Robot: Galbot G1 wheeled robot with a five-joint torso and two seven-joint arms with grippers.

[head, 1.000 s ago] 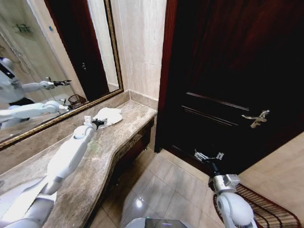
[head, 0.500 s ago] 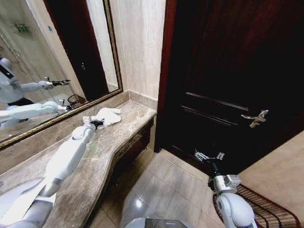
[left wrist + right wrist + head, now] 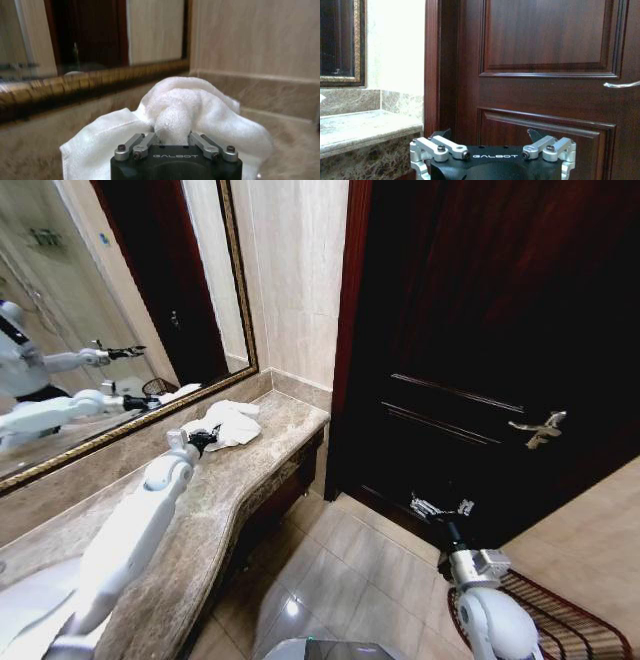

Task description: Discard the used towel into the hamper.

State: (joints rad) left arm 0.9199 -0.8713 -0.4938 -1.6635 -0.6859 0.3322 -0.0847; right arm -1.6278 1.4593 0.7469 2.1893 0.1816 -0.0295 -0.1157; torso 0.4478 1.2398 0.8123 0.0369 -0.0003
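Note:
A white towel [image 3: 228,422] lies bunched at the far end of the marble counter [image 3: 222,500], below the mirror. My left gripper [image 3: 203,439] reaches along the counter and is shut on a raised fold of the towel [image 3: 186,106]; in the left wrist view the left gripper [image 3: 171,137] pinches that fold between its fingers. My right gripper [image 3: 438,509] hangs open and still in front of the dark door, and the right gripper [image 3: 489,134] has nothing between its fingers. The hamper [image 3: 570,620], a red-brown wire basket, stands on the floor at the lower right, beside my right arm.
A gold-framed mirror [image 3: 90,330] runs along the wall behind the counter. A dark wooden door [image 3: 480,330] with a metal handle [image 3: 540,428] closes off the right side. Tiled floor [image 3: 340,570] lies between counter and door.
The towel, flat on the counter before, is now gathered and lifted into a bunch in the left gripper. The left arm has drawn back slightly. The right arm has not moved.

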